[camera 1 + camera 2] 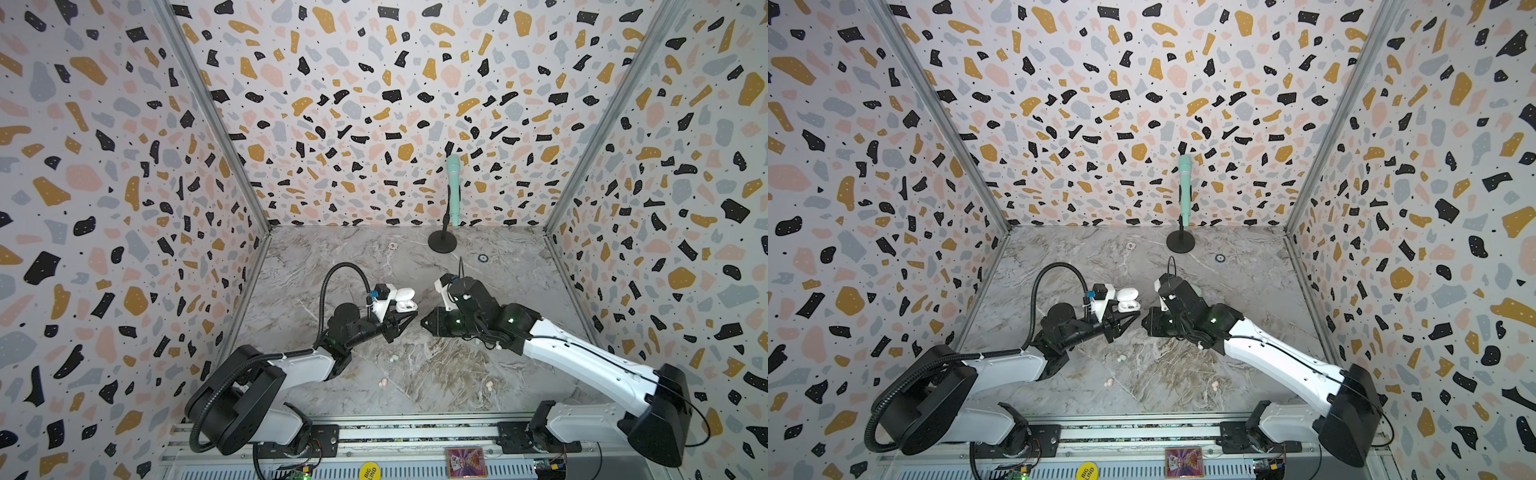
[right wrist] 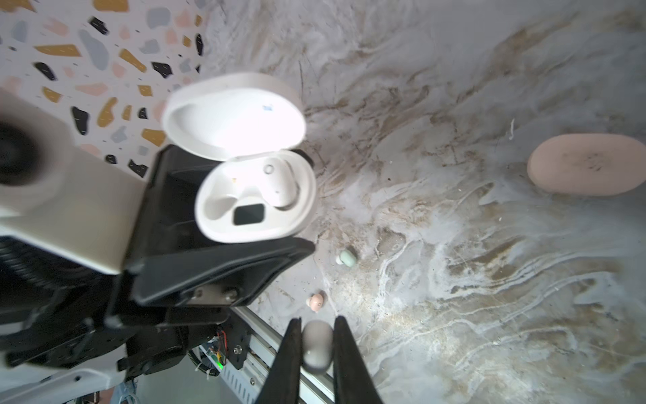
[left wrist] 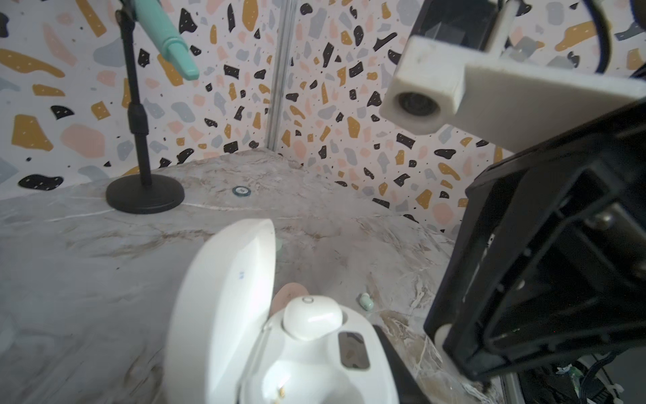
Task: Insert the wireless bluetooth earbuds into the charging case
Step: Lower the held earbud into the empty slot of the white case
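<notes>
Right wrist view: the right claw [image 2: 318, 325] is closed on a white earbud [image 2: 317, 346], pinched between its two dark fingers at the bottom centre of the frame. Left of centre is the white charging case [image 2: 257, 213], its lid [image 2: 234, 115] swung open. A second white earbud [image 2: 283, 189] sits in one of the case's two wells, the one nearer the frame's middle. The other well [image 2: 218, 206] shows its bare socket.

The left claw [image 1: 409, 313] is clamped on the case and holds it clear of the marbled worktop [image 2: 489, 280]. Its black body fills the left side of the right wrist picture.

Between the case and the right claw's fingers in that frame, a mint earbud [image 2: 346, 258] and a pink earbud [image 2: 316, 301] lie loose on the worktop, apart from each other. At the right edge rests a closed pink case [image 2: 587, 164], well away from the white one.

In both top views the two claws point tip to tip near the picture's centre, with a narrow gap between them. The open case shows just above the left claw's tip. Another pink bud [image 1: 489, 385] lies lower in the frame, right of centre. A mint microphone [image 1: 453, 191] stands on a black stand by the back wall, above centre.
</notes>
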`<state>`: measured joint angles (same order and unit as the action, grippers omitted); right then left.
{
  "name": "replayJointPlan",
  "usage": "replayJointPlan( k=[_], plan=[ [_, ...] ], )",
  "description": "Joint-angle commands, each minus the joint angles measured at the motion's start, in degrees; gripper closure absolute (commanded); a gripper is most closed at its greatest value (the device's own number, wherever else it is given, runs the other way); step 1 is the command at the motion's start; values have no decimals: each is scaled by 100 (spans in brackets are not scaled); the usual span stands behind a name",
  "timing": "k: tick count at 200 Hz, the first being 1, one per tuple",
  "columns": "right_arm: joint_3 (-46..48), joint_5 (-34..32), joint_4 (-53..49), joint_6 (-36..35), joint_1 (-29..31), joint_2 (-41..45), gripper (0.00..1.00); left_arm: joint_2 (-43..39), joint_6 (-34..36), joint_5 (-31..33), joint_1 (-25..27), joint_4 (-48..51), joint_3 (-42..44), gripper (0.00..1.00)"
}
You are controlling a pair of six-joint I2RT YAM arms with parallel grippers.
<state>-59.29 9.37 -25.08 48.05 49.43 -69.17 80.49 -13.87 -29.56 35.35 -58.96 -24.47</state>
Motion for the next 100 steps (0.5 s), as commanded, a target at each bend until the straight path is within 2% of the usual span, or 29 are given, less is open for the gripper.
replayJointPlan(
  k=[1, 22, 50, 100],
  plan=[
    [-132, -80, -342, -133, -61, 444, 83, 41, 197, -240, 140, -583, -278, 74],
    [-230, 2, -279, -161, -118, 769, 83, 122, 244, -335, 237, -542, -432, 74],
    [-149, 424, 205, -84, -365, 1077, 83, 207, 293, -501, 424, -564, -641, 74],
    [-5, 825, 832, 29, -612, 1203, 82, 411, 291, -466, 801, -793, -860, 74]
  ],
)
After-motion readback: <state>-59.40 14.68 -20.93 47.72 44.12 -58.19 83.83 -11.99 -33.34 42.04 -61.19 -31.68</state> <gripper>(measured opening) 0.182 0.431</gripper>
